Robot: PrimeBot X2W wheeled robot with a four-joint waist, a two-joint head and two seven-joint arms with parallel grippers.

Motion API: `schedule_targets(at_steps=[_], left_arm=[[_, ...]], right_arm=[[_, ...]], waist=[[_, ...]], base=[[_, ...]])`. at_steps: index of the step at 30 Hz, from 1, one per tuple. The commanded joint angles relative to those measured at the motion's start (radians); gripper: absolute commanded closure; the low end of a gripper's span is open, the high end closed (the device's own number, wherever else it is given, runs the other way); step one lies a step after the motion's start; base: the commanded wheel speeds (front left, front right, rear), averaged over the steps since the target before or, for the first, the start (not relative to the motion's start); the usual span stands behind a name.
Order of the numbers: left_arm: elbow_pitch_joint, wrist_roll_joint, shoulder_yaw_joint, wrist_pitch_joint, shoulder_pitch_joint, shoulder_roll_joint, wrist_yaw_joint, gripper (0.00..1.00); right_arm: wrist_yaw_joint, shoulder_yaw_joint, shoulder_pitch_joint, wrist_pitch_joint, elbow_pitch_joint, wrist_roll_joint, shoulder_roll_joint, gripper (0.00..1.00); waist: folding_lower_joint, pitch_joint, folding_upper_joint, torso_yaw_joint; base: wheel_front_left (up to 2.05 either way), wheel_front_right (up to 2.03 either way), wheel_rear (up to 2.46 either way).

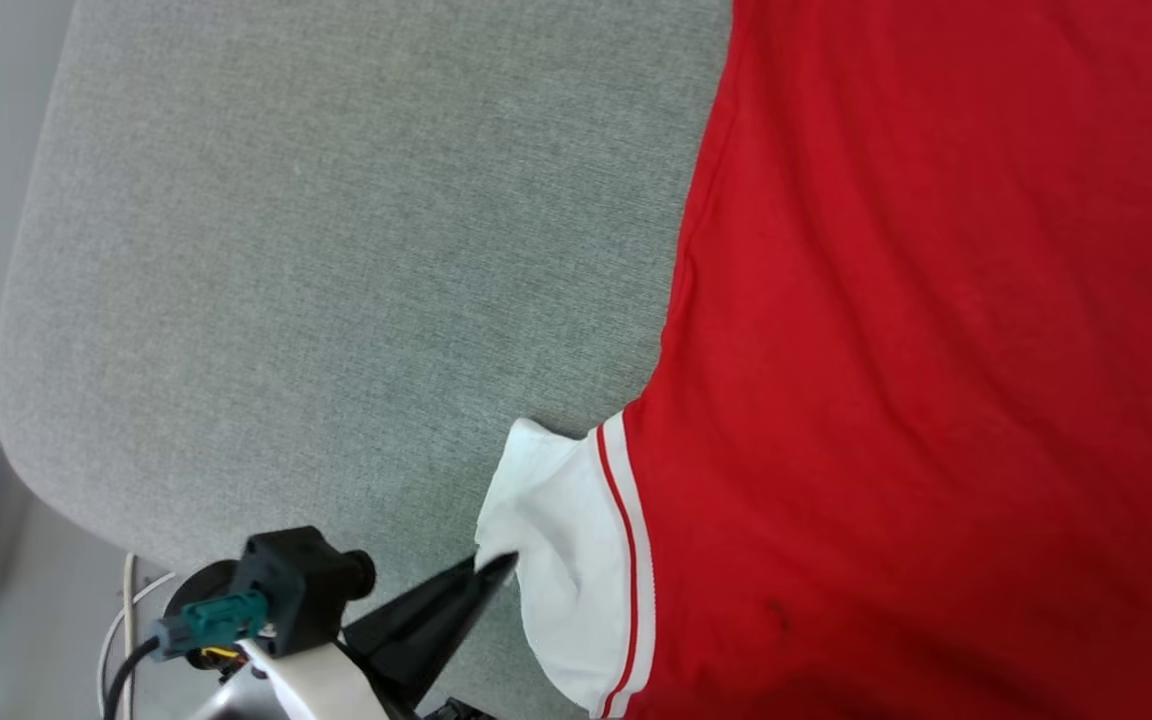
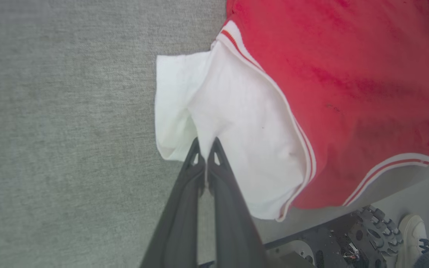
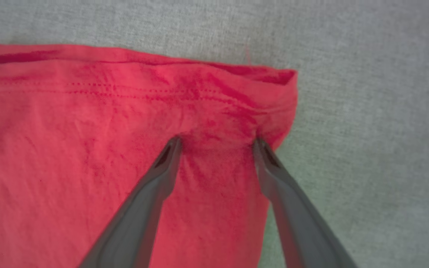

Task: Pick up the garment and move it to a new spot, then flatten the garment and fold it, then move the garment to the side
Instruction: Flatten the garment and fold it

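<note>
Our left gripper (image 2: 206,143) pinches shut the white sleeve (image 2: 237,111) of the red shirt (image 1: 936,350); our right gripper (image 3: 217,140) stands wide open, tips resting near the hem (image 3: 125,89).

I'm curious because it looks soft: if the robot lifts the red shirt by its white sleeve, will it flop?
Probably yes: the garment creases at its white sleeve where the left gripper pinches it. It looks thin, so likely light, and unlikely to roll.

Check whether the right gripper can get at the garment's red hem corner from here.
Probably yes: the right gripper is open, its fingertips resting on the garment just short of the hem corner, with nothing between.
</note>
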Motion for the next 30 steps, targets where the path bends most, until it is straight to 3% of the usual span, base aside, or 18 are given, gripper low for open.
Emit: schedule_targets(at_steps=[1,4,5,6,7,19,30], left_arm=[[0.016,-0.001,-0.006,-0.004,-0.014,-0.003,-0.011,1.00],[0.033,0.000,-0.012,-0.009,-0.022,-0.010,-0.019,1.00],[0.039,-0.001,-0.013,-0.011,-0.024,-0.012,-0.018,1.00],[0.044,-0.001,-0.014,-0.010,-0.024,-0.013,-0.020,1.00],[0.047,-0.004,-0.016,-0.011,-0.023,-0.015,-0.021,1.00],[0.068,0.005,-0.008,-0.009,-0.012,0.005,-0.010,1.00],[0.094,0.021,0.007,0.025,0.043,0.046,0.060,1.00]], right_arm=[[0.000,-0.009,0.024,0.006,0.029,-0.008,0.000,0.00],[0.000,-0.006,0.055,0.013,0.039,-0.004,-0.007,0.00],[0.000,-0.009,0.064,0.016,0.041,0.000,-0.010,0.05],[0.000,-0.010,0.072,0.019,0.039,0.001,-0.011,0.85],[0.000,-0.010,0.079,0.023,0.038,0.007,-0.010,1.00],[0.000,-0.019,0.173,0.005,0.022,0.039,-0.030,1.00],[0.000,-0.031,0.404,-0.086,0.027,0.147,0.014,1.00]], waist=[[-0.0002,0.008,0.0000,0.013],[-0.0002,0.011,0.0000,0.020],[-0.0002,0.010,0.0000,0.022],[-0.0002,0.009,0.0000,0.023],[-0.0002,0.008,0.0000,0.024],[-0.0002,-0.065,0.0000,-0.020],[-0.0002,-0.246,0.0000,-0.166]], base=[[0.00,0.00,0.00],[0.00,0.00,0.00],[0.00,0.00,0.00],[0.00,0.00,0.00],[0.00,0.00,0.00],[0.00,0.00,0.00],[0.00,0.00,0.00]])
